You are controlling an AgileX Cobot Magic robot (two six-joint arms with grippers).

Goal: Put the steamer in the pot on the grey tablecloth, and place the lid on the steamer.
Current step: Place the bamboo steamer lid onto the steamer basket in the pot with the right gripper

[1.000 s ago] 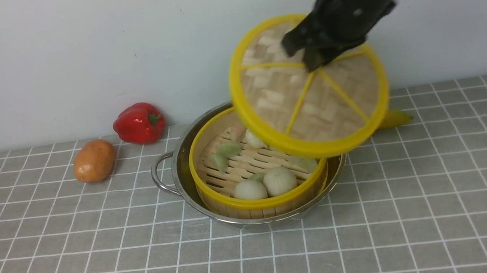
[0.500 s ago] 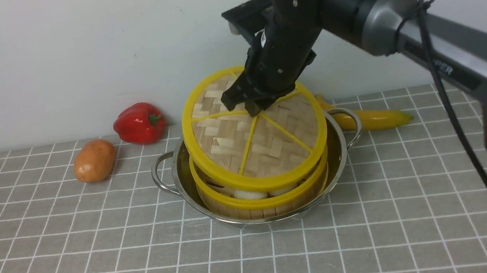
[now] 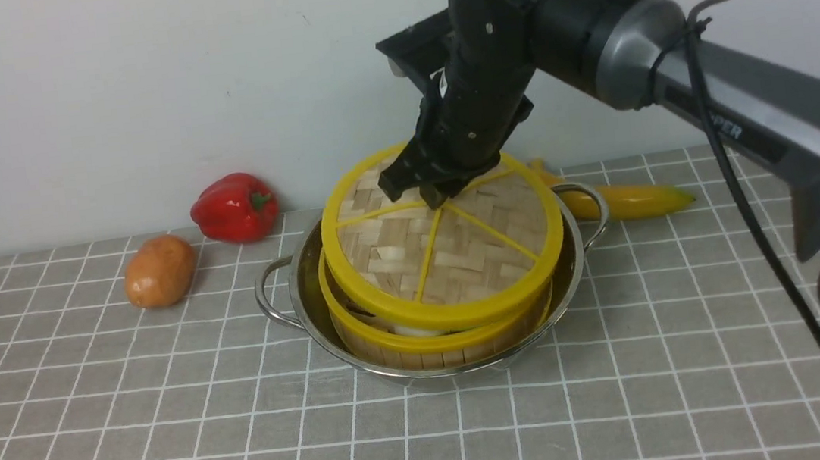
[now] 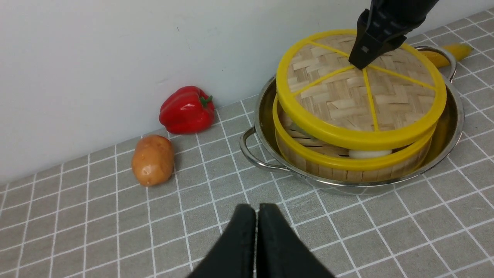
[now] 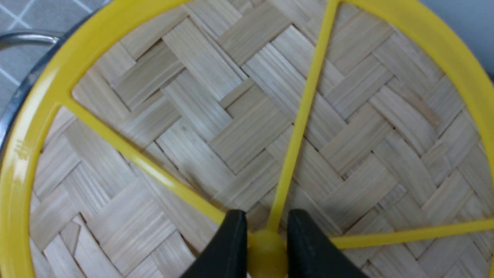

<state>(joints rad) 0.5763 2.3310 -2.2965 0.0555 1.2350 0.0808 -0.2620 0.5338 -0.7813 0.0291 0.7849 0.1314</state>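
Observation:
The steel pot (image 3: 294,292) stands on the grey tablecloth (image 3: 625,390) with the steamer (image 3: 429,344) inside it. The lid (image 3: 451,256) is over the steamer, tilted, its near edge almost on the steamer's rim. A pale bun shows in the gap in the left wrist view (image 4: 369,153). My right gripper (image 3: 430,191) is shut on the lid's yellow centre knob (image 5: 267,251). My left gripper (image 4: 256,212) is shut and empty, high over the cloth in front of the pot (image 4: 447,127). In the front view only dark parts show at the left edge.
A red pepper (image 3: 234,206) and a potato (image 3: 159,270) lie left of the pot near the white wall. A banana (image 3: 624,200) lies behind the pot on the right. The right arm reaches in from the right above the cloth.
The right gripper has carried the lid left and down, from high at the pot's right to just above the steamer, and levelled it. The left gripper has not moved.

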